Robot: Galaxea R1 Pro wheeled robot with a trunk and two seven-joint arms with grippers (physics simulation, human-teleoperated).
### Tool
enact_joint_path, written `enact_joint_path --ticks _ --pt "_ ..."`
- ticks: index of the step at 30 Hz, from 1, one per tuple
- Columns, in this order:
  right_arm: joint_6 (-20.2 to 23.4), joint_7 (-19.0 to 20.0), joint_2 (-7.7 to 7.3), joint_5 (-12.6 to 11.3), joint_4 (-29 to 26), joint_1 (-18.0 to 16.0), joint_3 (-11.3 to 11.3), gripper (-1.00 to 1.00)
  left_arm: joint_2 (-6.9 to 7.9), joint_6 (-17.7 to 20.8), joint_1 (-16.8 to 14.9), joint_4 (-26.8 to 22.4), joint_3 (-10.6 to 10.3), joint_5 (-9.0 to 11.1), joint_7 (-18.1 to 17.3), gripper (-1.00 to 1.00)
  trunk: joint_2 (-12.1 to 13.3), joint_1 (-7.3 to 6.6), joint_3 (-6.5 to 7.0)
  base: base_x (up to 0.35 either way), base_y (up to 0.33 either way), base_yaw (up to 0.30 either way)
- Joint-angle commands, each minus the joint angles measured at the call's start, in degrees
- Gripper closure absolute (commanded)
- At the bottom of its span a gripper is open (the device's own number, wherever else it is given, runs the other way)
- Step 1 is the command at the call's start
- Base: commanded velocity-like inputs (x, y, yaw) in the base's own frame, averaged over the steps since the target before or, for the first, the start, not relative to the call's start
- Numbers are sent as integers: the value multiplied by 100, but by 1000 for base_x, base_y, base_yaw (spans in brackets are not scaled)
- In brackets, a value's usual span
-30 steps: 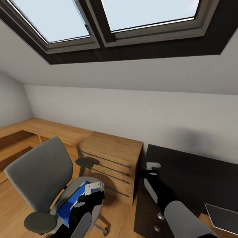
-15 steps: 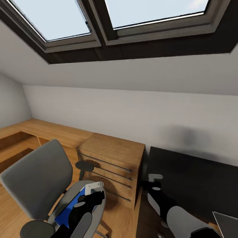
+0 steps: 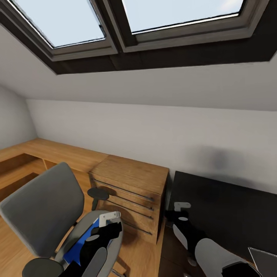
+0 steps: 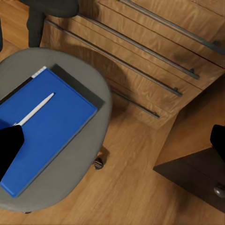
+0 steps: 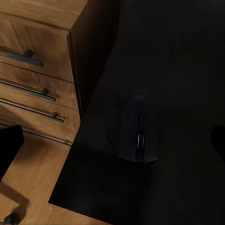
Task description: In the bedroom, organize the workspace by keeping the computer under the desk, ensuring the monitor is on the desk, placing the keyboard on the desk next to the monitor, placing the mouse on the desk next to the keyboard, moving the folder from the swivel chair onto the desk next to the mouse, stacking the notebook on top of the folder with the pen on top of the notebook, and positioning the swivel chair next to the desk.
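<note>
Currently, observations by item:
Folder: blue folder lies flat on the grey seat of the swivel chair; a darker flat thing, perhaps the notebook, shows at its far edge beneath it.
Pen: white pen lies on top of the folder, slanted across its upper half.
Left gripper: left gripper hangs above the chair seat over the folder; in the left wrist view one black fingertip overlaps the folder's edge and the other shows far across the picture, so the jaws stand wide apart, nothing held. Contact with the folder cannot be told.
Mouse: black mouse sits on the black desk near the corner beside the drawers.
Right gripper: right gripper hovers over that desk corner; black fingertips sit at opposite edges of the right wrist view, spread wide, empty, clear of the mouse.
Drawers: wooden drawer unit stands between chair and desk, just beside the desk.
Monitor: a grey-edged dark corner shows at the head view's lower right; identity uncertain.
</note>
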Motion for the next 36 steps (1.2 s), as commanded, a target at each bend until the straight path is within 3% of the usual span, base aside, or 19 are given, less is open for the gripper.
enact_joint_path --ticks 1,23,26,29,36 --pt "18 -38 -3 -59 -7 -6 49 -100 5 8 -7 -7 -13 45 54 -100 -7 4 -9 252 0 0" --pt "710 -46 -182 -110 199 -246 33 -100 5 5 -7 -80 -119 77 43 -100 -7 4 -9 151 0 0" --pt "732 -46 -189 -111 257 -289 32 -100 5 8 -7 -317 -107 373 46 -100 -7 4 -9 4 0 0" --pt "739 -46 -190 -113 269 -296 32 -100 5 8 -5 -381 -104 525 50 -100 -87 48 -45 1 0 0" --pt "882 -46 -191 -121 273 -300 32 -100 5 2 -6 -423 -101 625 76 -100 -368 201 -170 0 0 0"
